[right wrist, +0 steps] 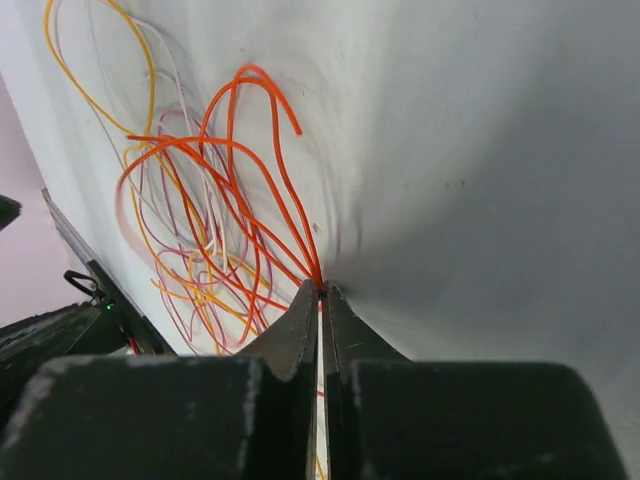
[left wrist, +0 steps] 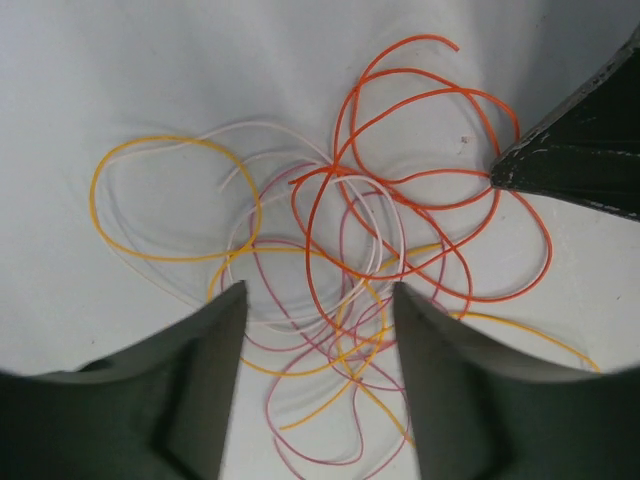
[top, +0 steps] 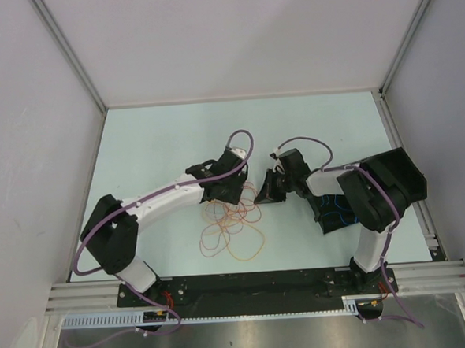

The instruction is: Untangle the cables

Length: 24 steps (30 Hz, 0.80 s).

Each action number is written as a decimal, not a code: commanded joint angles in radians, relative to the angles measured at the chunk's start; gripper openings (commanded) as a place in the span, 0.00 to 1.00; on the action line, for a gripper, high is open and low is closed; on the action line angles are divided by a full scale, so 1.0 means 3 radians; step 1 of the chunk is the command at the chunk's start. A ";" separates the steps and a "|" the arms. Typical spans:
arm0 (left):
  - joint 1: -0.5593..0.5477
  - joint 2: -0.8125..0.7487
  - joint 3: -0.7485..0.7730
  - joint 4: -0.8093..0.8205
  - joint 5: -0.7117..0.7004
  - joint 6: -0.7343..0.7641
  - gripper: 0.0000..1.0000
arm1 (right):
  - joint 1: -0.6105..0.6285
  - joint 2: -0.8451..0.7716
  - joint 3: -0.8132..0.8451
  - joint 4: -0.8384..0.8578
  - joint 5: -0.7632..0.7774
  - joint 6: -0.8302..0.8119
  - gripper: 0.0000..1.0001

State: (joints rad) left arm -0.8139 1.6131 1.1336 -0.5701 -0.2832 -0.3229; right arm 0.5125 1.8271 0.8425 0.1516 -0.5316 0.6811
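Observation:
The cables [top: 234, 225] lie in a loose tangle on the pale table between the two arms. In the left wrist view an orange-red cable [left wrist: 335, 172], a yellow one [left wrist: 94, 195], a pink one [left wrist: 324, 461] and a white one [left wrist: 260, 125] loop across each other. My left gripper [left wrist: 315, 300] hangs open just above the tangle, with strands showing between its fingers and none held. My right gripper [right wrist: 322, 288] is shut on the orange-red cable [right wrist: 250, 70] at the tangle's right edge, low at the table. Its dark fingertip [left wrist: 505, 175] shows in the left wrist view.
Grey walls with aluminium posts [top: 71, 58] enclose the table [top: 175, 138] on three sides. A rail [top: 410, 179] runs along the right edge beside the right arm. Thick purple arm cables [top: 242, 138] arch over both wrists. The arm bases stand on the near frame [top: 255, 283].

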 commanded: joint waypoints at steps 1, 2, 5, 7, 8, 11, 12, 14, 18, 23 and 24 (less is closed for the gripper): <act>0.0003 -0.0497 0.0092 -0.0226 -0.0083 -0.0140 0.75 | 0.0035 -0.0418 0.0086 -0.0285 0.0289 -0.0128 0.00; 0.0003 -0.0580 0.0107 -0.0348 -0.0124 -0.0156 0.85 | 0.0040 -0.0506 0.0096 -0.0392 0.0355 -0.0148 0.00; 0.0008 -0.0938 0.0153 -0.0538 -0.0272 -0.0085 0.93 | 0.0071 -0.0843 0.0167 -0.0662 0.0498 -0.0220 0.00; 0.0018 -0.1177 0.0148 -0.0615 -0.0430 -0.0028 0.94 | 0.0091 -0.1007 0.0239 -0.0791 0.0565 -0.0261 0.00; 0.0018 -0.1255 0.0133 -0.0676 -0.0492 0.0043 0.95 | 0.0097 -0.1149 0.0265 -0.0923 0.0636 -0.0276 0.00; 0.0054 -0.1485 -0.0045 -0.0611 -0.0743 0.0186 0.96 | 0.0107 -0.1426 0.0382 -0.1159 0.0779 -0.0332 0.00; 0.0074 -0.1521 -0.0157 -0.0595 -0.0784 0.0197 0.96 | 0.0112 -0.1488 0.0413 -0.1221 0.0815 -0.0348 0.00; 0.0085 -0.1583 -0.0230 -0.0630 -0.0881 0.0182 0.96 | 0.0112 -0.1651 0.0525 -0.1405 0.0927 -0.0409 0.00; 0.0080 -0.1710 -0.0474 -0.0549 -0.0932 0.0197 0.96 | 0.0112 -0.1886 0.0719 -0.1737 0.1137 -0.0537 0.00; 0.0085 -0.1685 -0.0532 -0.0503 -0.0917 0.0197 0.96 | 0.0112 -0.2102 0.1026 -0.2131 0.1444 -0.0705 0.00; 0.0085 -0.1675 -0.0527 -0.0508 -0.0932 0.0197 0.95 | 0.0107 -0.2127 0.1072 -0.2177 0.1500 -0.0731 0.00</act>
State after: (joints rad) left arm -0.7933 1.1255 0.9695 -0.7410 -0.5243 -0.2844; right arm 0.5419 1.2449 1.0752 -0.3908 -0.1879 0.5255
